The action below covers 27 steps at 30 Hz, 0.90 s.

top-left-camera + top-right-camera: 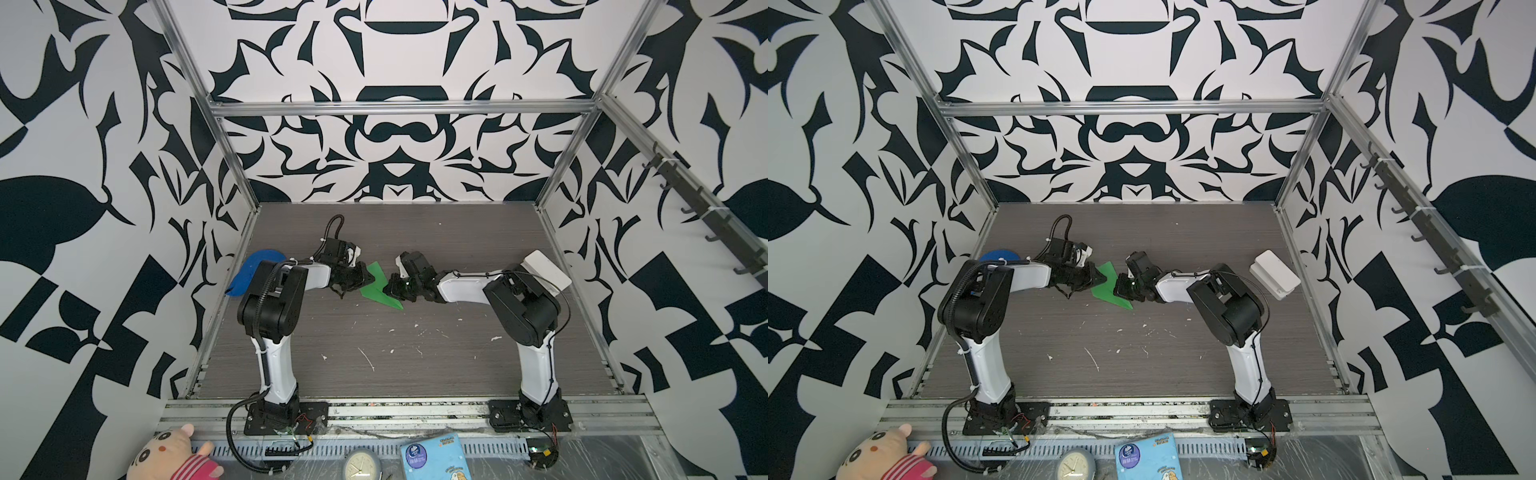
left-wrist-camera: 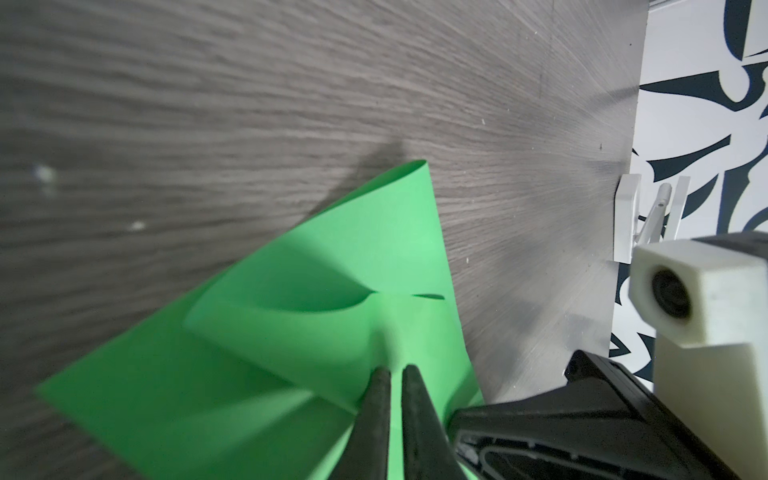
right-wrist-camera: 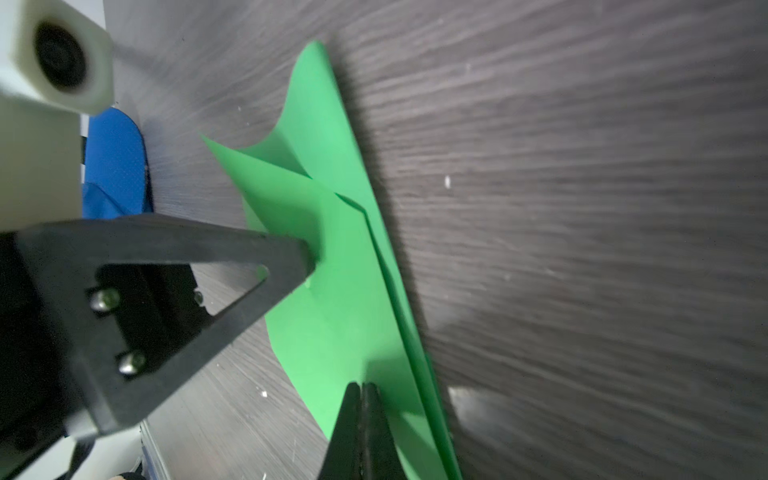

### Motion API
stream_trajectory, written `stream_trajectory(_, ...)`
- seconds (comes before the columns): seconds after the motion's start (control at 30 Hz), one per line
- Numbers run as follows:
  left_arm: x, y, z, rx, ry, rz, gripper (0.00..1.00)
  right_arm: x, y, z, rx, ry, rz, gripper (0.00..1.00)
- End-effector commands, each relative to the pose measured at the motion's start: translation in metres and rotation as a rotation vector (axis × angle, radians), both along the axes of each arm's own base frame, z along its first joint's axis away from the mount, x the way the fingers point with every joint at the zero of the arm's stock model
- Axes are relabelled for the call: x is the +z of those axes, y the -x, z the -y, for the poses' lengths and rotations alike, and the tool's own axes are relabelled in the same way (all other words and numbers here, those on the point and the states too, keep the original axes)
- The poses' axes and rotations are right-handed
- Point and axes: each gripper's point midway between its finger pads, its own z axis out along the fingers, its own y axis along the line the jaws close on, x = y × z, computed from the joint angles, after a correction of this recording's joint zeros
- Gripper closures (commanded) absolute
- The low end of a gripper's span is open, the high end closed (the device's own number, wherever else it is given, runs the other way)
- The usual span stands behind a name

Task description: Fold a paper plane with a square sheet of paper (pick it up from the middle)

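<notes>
The paper, bright green and part-folded into a pointed shape, sits mid-table between the two arms in both top views, with one corner aimed toward the near edge. The left tool is nearly closed, pinching a raised ridge of the paper, and the sheet bulges and curls around that pinch. The right tool has its tips pressed together against the paper's opposite side. Whether a layer runs between those tips cannot be told.

Risk, as judged: the sheet is thin, and with both tools on it any pull apart or twist could tear it at the ridge or drag the stacked layers out of line, leaving a skewed crease. A light pinch could also let the ridge slip free, and the flap would spring back.

The left wrist view alone shows the ridge and the slit where two flaps meet. The right wrist view alone shows the stacked fold edges along the paper's long side, and one finger of the left tool meeting the sheet side-on. The top views hide both sets of tips behind the tool bodies, but only they place the paper on the table, well clear of the blue cap and the white box.
</notes>
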Motion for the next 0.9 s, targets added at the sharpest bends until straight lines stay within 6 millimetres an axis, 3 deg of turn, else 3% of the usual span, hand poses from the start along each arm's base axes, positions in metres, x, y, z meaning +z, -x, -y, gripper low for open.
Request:
stream_trajectory(0.0,-0.033,0.01,-0.022,0.062,-0.111,-0.087,0.87,0.011,-0.007,-0.012,0.01,-0.043,0.012,1.0)
stream_trajectory(0.23,-0.037,0.01,-0.026,0.076,-0.136,-0.096,0.87,0.0,0.006,0.003,-0.009,-0.01,-0.022,1.0)
stream_trajectory(0.6,-0.041,0.014,-0.029,0.083,-0.15,-0.103,0.88,-0.01,0.059,0.067,-0.084,0.086,-0.067,1.0)
stream_trajectory(0.7,-0.04,0.012,-0.028,0.082,-0.147,-0.099,0.88,0.002,0.055,0.062,-0.065,0.069,-0.038,1.0)
stream_trajectory(0.87,-0.041,0.012,-0.028,0.083,-0.146,-0.104,0.88,0.033,0.025,0.025,-0.016,-0.007,0.035,1.0)
